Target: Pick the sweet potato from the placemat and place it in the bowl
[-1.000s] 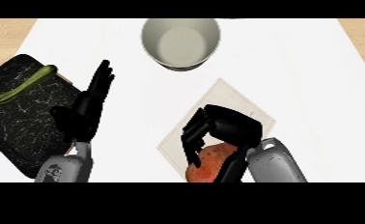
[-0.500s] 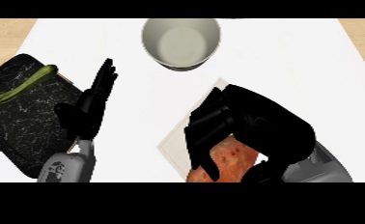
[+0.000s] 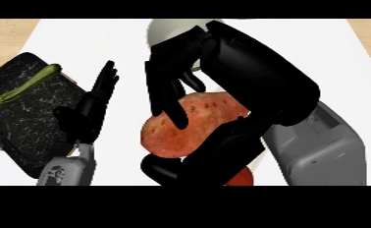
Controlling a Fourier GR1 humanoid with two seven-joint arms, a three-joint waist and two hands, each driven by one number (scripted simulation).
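Observation:
My right hand [image 3: 246,74] fills the middle of the head view, raised close to the camera with its fingers and thumb curled round the orange-brown sweet potato [image 3: 196,126]. The hand hides most of the pale bowl [image 3: 168,29], of which only a part of the rim shows at the top centre. The placemat is hidden behind the hand and the potato. My left hand [image 3: 94,106] rests open at the left, fingers up, beside the dark board.
A dark speckled cutting board [image 3: 33,104] lies at the left edge with a green vegetable [image 3: 33,84] on it. A small red patch [image 3: 243,178] shows under the right hand. The white counter [image 3: 319,45] shows to the right and behind.
The right hand has closed round the sweet potato and lifted it off the placemat, rising toward the camera and moving up toward the bowl. The left hand has not moved.

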